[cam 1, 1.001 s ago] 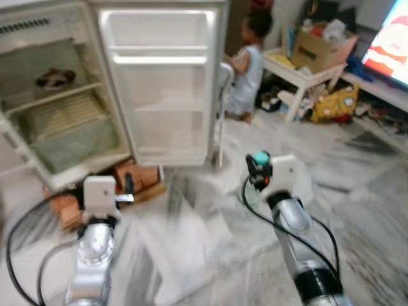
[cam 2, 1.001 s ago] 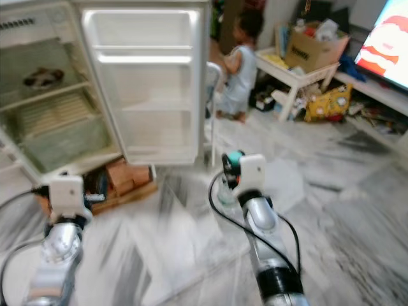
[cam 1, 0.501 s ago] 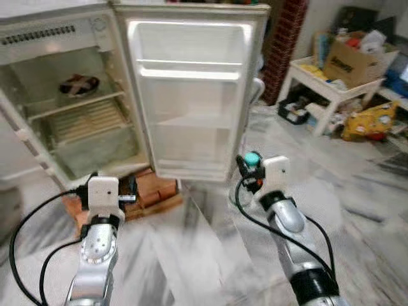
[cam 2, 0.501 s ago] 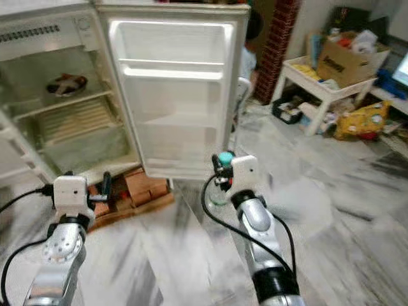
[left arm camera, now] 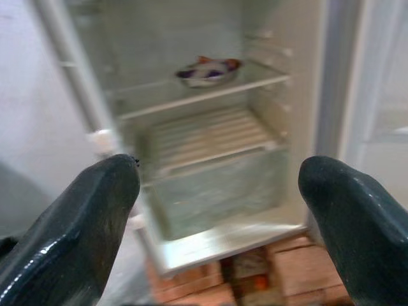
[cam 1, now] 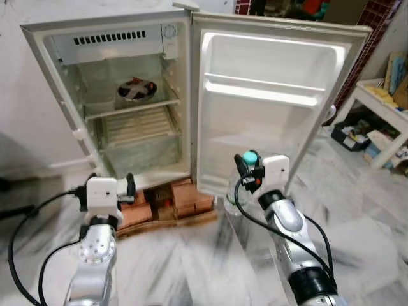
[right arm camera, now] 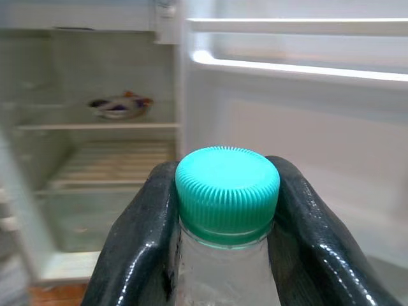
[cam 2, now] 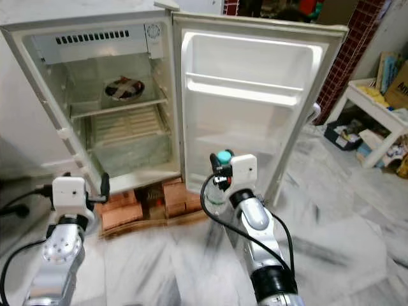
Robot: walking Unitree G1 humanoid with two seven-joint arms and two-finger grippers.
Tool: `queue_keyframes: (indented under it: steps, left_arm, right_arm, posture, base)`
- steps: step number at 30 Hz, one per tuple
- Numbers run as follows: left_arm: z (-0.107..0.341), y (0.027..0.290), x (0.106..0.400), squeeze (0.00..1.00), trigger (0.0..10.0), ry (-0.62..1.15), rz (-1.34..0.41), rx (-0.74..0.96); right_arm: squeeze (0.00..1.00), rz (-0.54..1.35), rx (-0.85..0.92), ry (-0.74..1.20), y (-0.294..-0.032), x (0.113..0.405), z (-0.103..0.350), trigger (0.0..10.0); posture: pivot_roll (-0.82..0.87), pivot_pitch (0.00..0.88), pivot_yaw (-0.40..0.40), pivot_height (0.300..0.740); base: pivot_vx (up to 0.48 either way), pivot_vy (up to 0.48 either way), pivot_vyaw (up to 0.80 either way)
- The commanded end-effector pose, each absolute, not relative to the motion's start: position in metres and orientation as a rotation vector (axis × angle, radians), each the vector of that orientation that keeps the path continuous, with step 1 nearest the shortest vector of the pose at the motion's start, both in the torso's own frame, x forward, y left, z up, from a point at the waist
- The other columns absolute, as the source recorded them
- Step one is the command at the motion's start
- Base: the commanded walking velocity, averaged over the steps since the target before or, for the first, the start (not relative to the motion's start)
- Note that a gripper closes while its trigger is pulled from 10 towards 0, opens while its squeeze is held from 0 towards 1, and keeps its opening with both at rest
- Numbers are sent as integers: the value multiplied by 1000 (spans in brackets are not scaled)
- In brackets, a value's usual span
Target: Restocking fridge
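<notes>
A small white fridge (cam 1: 76, 83) stands open before me, its door (cam 1: 274, 108) swung to the right with bare shelves. A bowl (cam 1: 136, 89) rests on the upper clear shelf inside. My right gripper (cam 1: 246, 171) is shut on the neck of a clear water bottle (right arm camera: 226, 197) with a teal cap (cam 1: 249, 157), held upright in front of the door's lower part. My left gripper (cam 1: 127, 190) is open and holds nothing, low in front of the fridge's bottom edge. In the left wrist view its fingers (left arm camera: 83, 210) frame the fridge interior.
The fridge stands on red bricks (cam 1: 172, 201) over a marble floor (cam 1: 191, 268). A white low table (cam 1: 382, 105) with clutter under it stands at the right. A black cable (cam 1: 19, 213) lies on the floor at the left.
The view has swung left and closer, so the fridge now sits centred. The person has left the picture and the cluttered corner is only partly in view. Both grippers have moved with the view, the bottle still held.
</notes>
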State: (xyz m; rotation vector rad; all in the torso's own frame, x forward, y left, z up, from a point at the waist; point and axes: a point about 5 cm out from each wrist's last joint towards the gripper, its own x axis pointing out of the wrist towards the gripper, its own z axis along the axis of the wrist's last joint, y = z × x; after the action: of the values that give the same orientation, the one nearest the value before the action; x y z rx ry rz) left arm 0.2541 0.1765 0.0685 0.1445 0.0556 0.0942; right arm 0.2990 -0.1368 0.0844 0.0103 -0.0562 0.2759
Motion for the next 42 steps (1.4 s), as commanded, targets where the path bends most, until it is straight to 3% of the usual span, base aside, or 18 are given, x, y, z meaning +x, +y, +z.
queue_keyframes:
  steps: [1, 12, 24, 36, 42]
  left_arm:
    - [72, 173, 255, 0, 10000, 39, 70, 167]
    - [70, 170, 256, 0, 10000, 50, 63, 166]
    - [69, 164, 256, 0, 10000, 55, 42, 165]
    - [68, 164, 257, 0, 10000, 56, 37, 166]
    - [68, 164, 256, 0, 10000, 54, 47, 147]
  right_arm:
    - [0, 251, 16, -86, -143, 302, 92, 10000]
    - [0, 249, 13, -83, -144, 303, 91, 10000]
    - [0, 257, 8, -79, -143, 304, 91, 10000]
    - [0, 260, 8, -82, -142, 304, 91, 10000]
    - [0, 248, 25, -80, -146, 305, 90, 10000]
  posture:
    - [86, 0, -60, 740]
    - [86, 0, -58, 740]
    - [85, 0, -58, 740]
    - [83, 0, -56, 740]
    - [83, 0, -58, 740]
  base:
    - [480, 0, 0]
    - [477, 0, 0]
    - [0, 0, 0]
    - [0, -409, 0]
    - [0, 0, 0]
